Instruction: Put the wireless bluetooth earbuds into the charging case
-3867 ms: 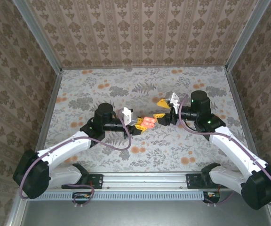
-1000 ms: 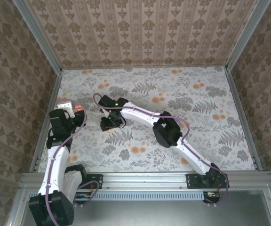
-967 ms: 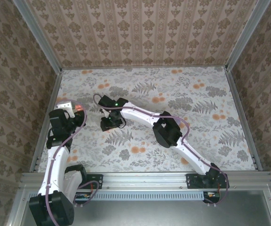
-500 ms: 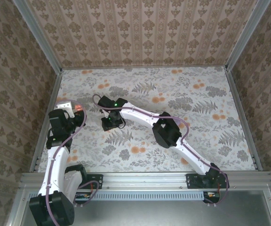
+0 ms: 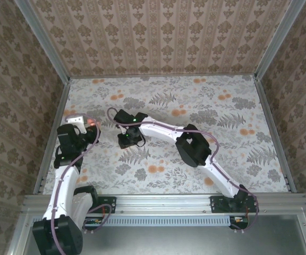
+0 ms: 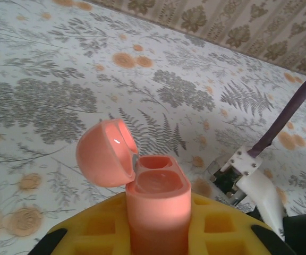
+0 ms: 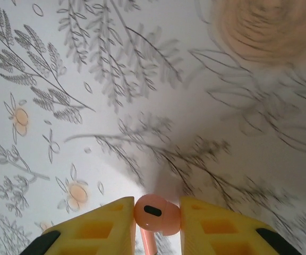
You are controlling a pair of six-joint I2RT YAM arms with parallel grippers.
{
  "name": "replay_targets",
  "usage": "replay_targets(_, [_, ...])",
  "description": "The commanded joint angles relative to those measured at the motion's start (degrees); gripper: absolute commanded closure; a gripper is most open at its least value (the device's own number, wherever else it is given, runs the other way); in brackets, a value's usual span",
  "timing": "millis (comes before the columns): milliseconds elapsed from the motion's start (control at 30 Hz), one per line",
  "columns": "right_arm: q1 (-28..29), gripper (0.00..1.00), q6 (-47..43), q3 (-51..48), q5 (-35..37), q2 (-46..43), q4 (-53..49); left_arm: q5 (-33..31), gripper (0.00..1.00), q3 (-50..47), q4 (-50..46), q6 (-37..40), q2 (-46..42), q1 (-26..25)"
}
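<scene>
The step in hand looks like the pick-up of an earbud, with the insertion yet to come. The right claw is clamped on one coral earbud, its stem pointing down between the yellow fingers, low over the flowered tabletop. The left claw is clamped on the charging case, held upright near the tabletop's left edge with its lid swung open and the sockets facing up; both sockets look empty. Next, the right claw probably has to carry the earbud across to the case, line the stem up with a socket and lower it in gently.
</scene>
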Motion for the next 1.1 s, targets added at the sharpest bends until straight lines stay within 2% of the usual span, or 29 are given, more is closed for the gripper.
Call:
replay_targets(0, [-2.6,0.74,1.9,-8.4,1.7,-10.7,9.2,1.6,0.85,-1.3,6.6,-2.4,1.0,-3.5])
replay_targets(167, [-6.5,0.74,2.1,-23.7,1.7,-23.2,21.7,-1.2,0.85,-2.4,15.5,-2.2,4.9,-12.7])
replay_targets(333, [-11.0,0.74,1.0,-38.8,1.6,-36.3,35.9,-2.7,0.86,-2.9,28.4,-0.7,11.2,-22.5])
replay_targets(600, [-14.2,0.74,-2.6,-51.8,1.2,-49.8,51.0,-1.7,0.85,0.0,43.8,4.1,22.3,-33.2])
replay_targets(900, [-15.4,0.75,-4.8,-60.4,2.2,-58.5,60.5,0.1,0.85,2.3,63.2,1.2,33.2,-38.3])
replay_targets(1067, [-15.4,0.75,-5.4,-64.2,3.3,-62.1,64.7,1.4,0.85,4.3,68.7,0.4,36.8,-39.9])
